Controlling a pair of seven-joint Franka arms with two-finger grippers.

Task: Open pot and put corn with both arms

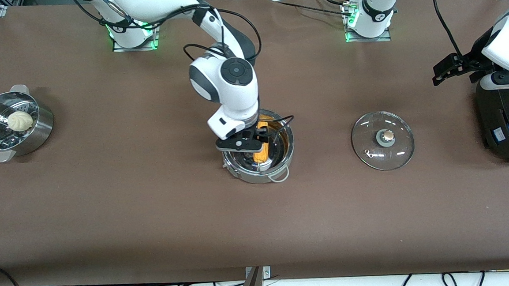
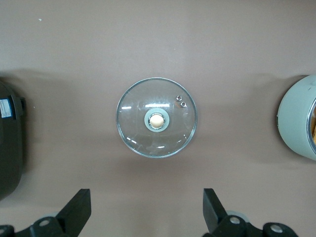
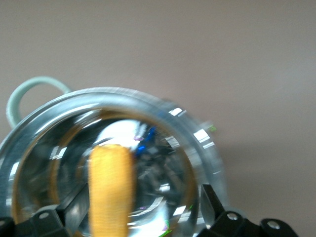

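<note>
The shiny steel pot [image 1: 287, 152] stands lidless at the middle of the table. The yellow-orange corn [image 1: 263, 154] lies inside it. My right gripper [image 1: 254, 141] hangs just over the pot's mouth, open. In the right wrist view the corn [image 3: 111, 187] lies on the pot's [image 3: 197, 136] bottom near one finger of the right gripper [image 3: 139, 195], and neither finger presses on it. The glass lid [image 1: 382, 140] rests flat on the table toward the left arm's end. My left gripper [image 1: 446, 69] is raised above the table beside the black appliance. The left gripper [image 2: 146, 197] is open and empty, and the lid [image 2: 140, 131] shows below it.
A perforated steamer bowl [image 1: 37, 129] with a pale bun [image 1: 20, 120] in it stands at the right arm's end. A big black appliance [image 1: 507, 123] stands at the left arm's end, under the left arm's wrist. The pot's wire handle [image 1: 279, 175] points toward the front camera.
</note>
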